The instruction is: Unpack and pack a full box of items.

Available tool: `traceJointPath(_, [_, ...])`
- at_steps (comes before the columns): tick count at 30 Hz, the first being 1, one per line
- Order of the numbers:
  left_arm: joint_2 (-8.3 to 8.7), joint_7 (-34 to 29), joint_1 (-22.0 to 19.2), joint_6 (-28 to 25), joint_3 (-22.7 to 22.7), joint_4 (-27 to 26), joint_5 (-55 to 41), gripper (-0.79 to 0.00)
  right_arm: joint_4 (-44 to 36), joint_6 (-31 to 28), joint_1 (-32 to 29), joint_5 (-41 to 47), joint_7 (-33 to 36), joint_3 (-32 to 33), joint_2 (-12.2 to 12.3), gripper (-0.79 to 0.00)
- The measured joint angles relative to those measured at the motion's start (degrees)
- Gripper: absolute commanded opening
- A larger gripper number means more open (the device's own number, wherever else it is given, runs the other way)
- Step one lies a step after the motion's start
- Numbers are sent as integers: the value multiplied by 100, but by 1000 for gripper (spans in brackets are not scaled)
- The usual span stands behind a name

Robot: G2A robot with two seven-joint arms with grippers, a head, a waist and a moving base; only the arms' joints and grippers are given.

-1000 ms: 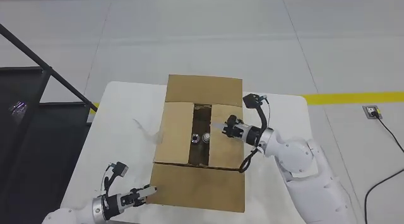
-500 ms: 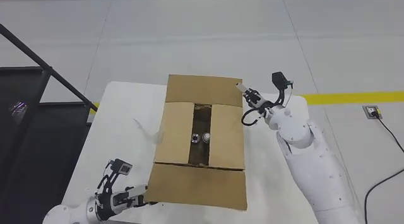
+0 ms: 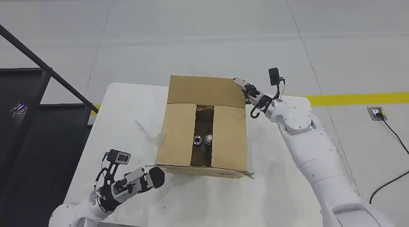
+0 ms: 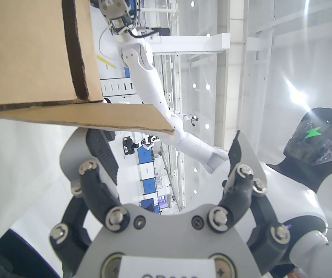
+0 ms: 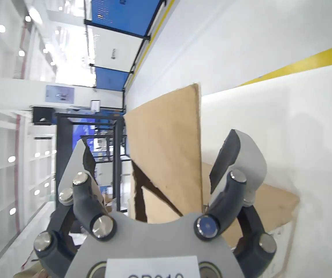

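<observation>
Cardboard box (image 3: 229,139) | left fingers (image 4: 102,154) wide, by near flap (image 4: 82,114) | right fingers (image 5: 225,154) wide, far flap (image 5: 166,146) between

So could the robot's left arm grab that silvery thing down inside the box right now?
Probably not. The silvery thing sits below a narrow slot between the two side flaps lying over the box, which looks too tight for the open left gripper, low beside the near flap.

**Box inside mostly hidden**

Two side flaps (image 3: 176,134) cover most of the box (image 3: 206,91). Two small round things (image 3: 199,140) sit in the dark gap between them, too small to name. The rest inside is hidden.
</observation>
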Motion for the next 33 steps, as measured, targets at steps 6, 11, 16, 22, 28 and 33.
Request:
traceJointPath(6, [-32, 624, -92, -229, 143, -35, 476, 0, 621, -760, 242, 578, 603, 163, 15, 0])
traceJointPath(11, [-59, 1138, -137, -423, 304, -109, 1083, 0, 755, -1182, 285, 999, 1132, 325, 68, 0])
traceJointPath(16, [-84, 1577, -187, -393, 472, -262, 1561, 0, 626, -1459, 249, 1109, 1379, 448, 159, 0])
traceJointPath(22, [-101, 1773, -348, -172, 643, -338, 1763, 0, 80, -1649, 29, 1150, 1561, 570, 274, 0])
traceJointPath(28, [-138, 2006, -637, 71, 872, -206, 1848, 0, -803, -1724, -381, 1271, 2136, 763, 440, 0])
traceJointPath(33, [-173, 2119, -854, 172, 1077, -36, 1894, 0, -1666, -1715, -864, 1315, 2565, 898, 574, 0])
